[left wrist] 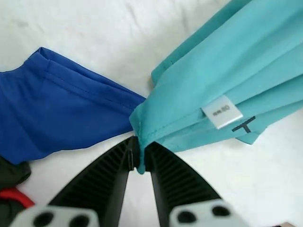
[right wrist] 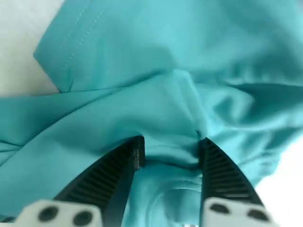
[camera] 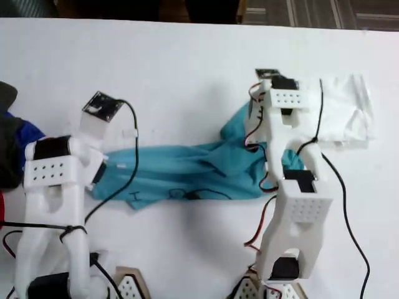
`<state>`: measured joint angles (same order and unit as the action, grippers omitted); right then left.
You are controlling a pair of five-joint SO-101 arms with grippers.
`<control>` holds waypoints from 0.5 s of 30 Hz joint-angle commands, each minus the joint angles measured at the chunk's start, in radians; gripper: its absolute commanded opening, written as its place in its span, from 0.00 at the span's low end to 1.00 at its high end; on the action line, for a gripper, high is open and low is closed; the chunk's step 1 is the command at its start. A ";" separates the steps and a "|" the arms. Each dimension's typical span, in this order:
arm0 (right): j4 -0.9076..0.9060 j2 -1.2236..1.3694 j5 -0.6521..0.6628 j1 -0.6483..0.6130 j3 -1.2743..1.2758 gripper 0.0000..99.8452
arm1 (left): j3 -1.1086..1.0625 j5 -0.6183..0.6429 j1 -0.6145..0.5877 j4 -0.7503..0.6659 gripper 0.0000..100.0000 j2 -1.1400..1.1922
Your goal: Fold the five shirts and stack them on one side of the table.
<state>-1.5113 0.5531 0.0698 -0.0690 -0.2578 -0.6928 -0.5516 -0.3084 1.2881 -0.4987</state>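
While the left gripper (left wrist: pixel 140 158) stands pressed together on the hem corner of one teal shirt (left wrist: pixel 227 56), pinching a thin edge of the cloth between its two black ribbed jaws, the right gripper (right wrist: pixel 169 153) sits over the same garment with its jaws spread, a raised fold of the fabric lying between their tips. Seen from above, the teal shirt stretches in a long, rumpled band across the middle of the white table (camera: pixel 187 56), from one arm to the other, with a black line print along its near edge. One small white label (left wrist: pixel 221 111) shows on the fabric near the pinched corner. A single blue shirt (left wrist: pixel 57 113) lies just beside that corner, its edge meeting the teal cloth. One white shirt (camera: pixel 346 112) lies crumpled on the far side of the right arm, close to the teal shirt's other end. Beyond the blue shirt, at the table's edge, are a black patch (camera: pixel 9 159) and a sliver of red, both too cropped to identify.
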 commanded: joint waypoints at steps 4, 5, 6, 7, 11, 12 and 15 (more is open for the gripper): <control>-0.002 0.024 0.009 -0.012 -0.072 0.19 | 0.041 0.003 -0.012 0.009 0.03 -0.011; -0.004 0.019 0.008 -0.001 -0.083 0.19 | 0.041 0.003 -0.012 0.009 0.03 -0.011; -0.004 0.016 0.002 0.010 -0.097 0.17 | 0.041 0.003 -0.012 0.009 0.03 -0.011; -0.007 0.010 0.000 0.022 -0.117 0.14 | 0.041 0.003 -0.012 0.009 0.03 -0.011; -0.050 -0.035 0.000 0.076 -0.187 0.01 | 0.041 0.003 -0.012 0.005 0.03 -0.011; -0.067 -0.047 0.000 0.088 -0.199 0.03 | 0.041 0.003 -0.012 0.003 0.03 -0.011; -0.096 -0.077 0.000 0.110 -0.227 0.02 | 0.044 0.003 -0.009 0.002 0.03 -0.011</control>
<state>-1.5742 0.5669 0.0698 0.0138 -0.4312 -0.6928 -0.5516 -0.3084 1.2881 -0.4987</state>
